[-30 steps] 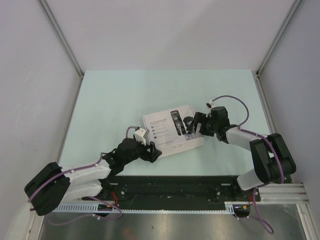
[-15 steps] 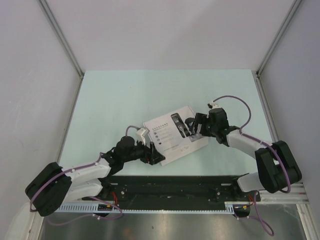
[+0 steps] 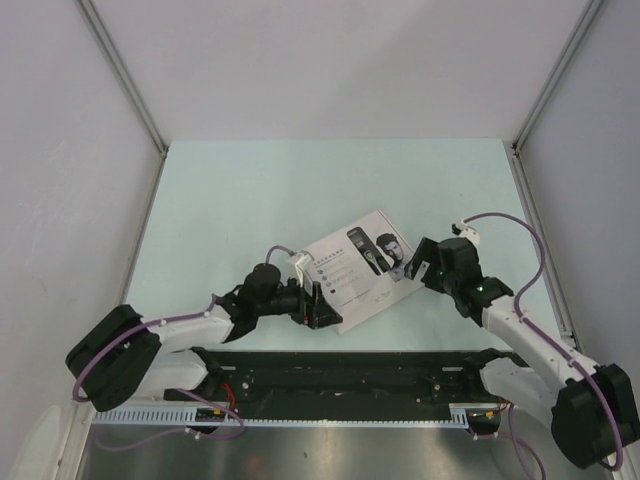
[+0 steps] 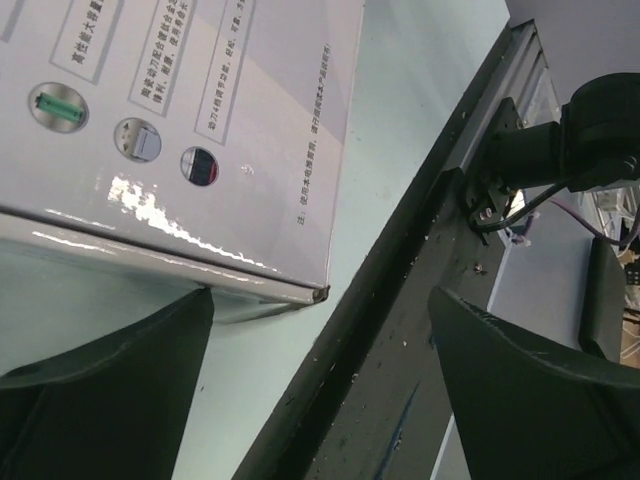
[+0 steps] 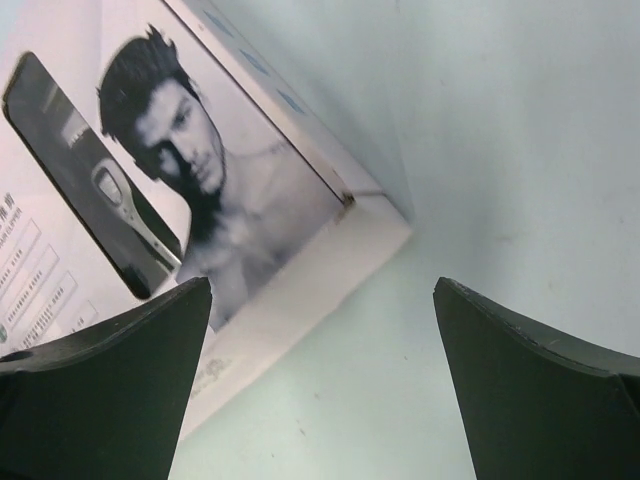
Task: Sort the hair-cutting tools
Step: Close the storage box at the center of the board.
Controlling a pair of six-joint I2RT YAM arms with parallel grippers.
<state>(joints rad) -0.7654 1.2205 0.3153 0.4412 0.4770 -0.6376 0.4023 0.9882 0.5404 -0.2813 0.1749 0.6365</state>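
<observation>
The flat white box with its printed lid [image 3: 360, 268] lies shut and skewed on the pale green table. No clipper, comb guards, cable or brush show; only a printed clipper on the lid. My left gripper [image 3: 318, 305] is open at the box's near corner, and the left wrist view shows that corner [image 4: 180, 120] just above the open gap [image 4: 320, 390]. My right gripper [image 3: 422, 270] is open and empty beside the box's right corner; the right wrist view shows the box [image 5: 150, 200] just beyond its left finger [image 5: 100, 390].
A black rail [image 3: 350, 365] runs along the table's near edge, close under my left gripper, and shows in the left wrist view [image 4: 420, 330]. White walls enclose the table [image 3: 300, 190] on three sides.
The box has turned counter-clockwise, its right end swinging away. My left gripper moved right with its near corner. My right gripper drew back from the box's right edge toward the near right.
</observation>
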